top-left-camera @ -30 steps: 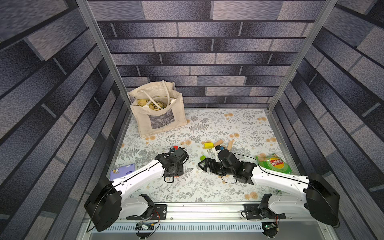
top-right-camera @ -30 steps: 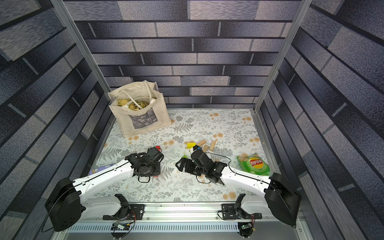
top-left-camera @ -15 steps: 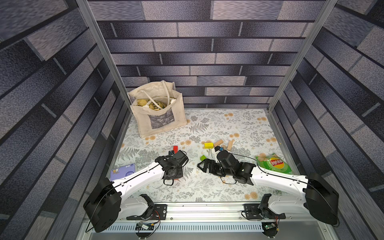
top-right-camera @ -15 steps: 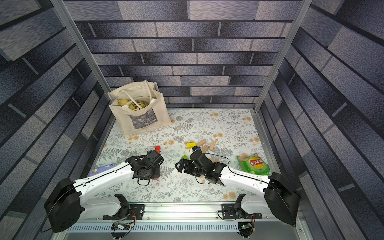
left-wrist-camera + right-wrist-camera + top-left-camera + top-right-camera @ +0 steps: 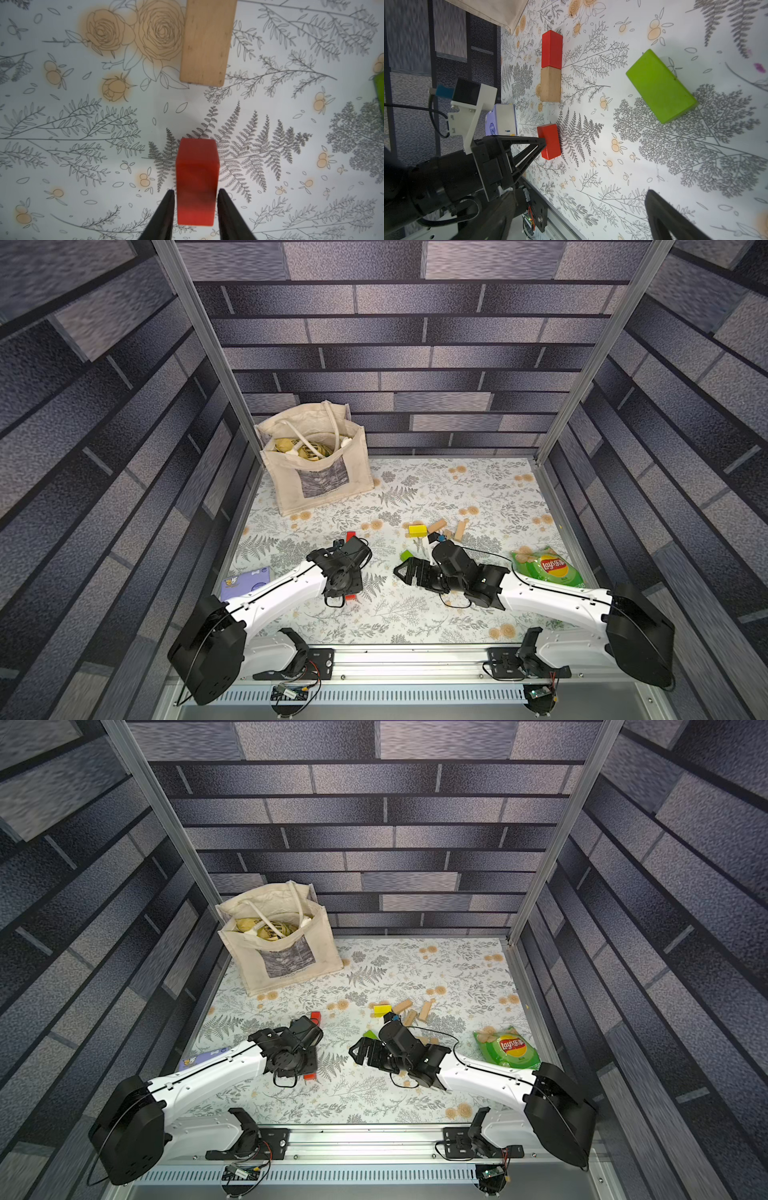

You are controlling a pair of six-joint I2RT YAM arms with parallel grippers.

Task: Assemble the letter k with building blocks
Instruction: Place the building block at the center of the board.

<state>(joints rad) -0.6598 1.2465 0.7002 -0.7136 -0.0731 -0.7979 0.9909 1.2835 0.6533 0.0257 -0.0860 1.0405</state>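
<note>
Left hand edged back; narrow fingers flank red wooden brick, grip unclear. Tan wooden brick lies dead ahead, long axes near-aligned, gap btwn.

The desk is white with grey ferns and orange flowers. The near red block, far red block, tan block, green block and yellow block are plain. The tissue pack is purple, the chip bag green, the tote bag cream.

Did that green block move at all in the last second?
No. The green block sits just as far from the yellow block as before.
</note>
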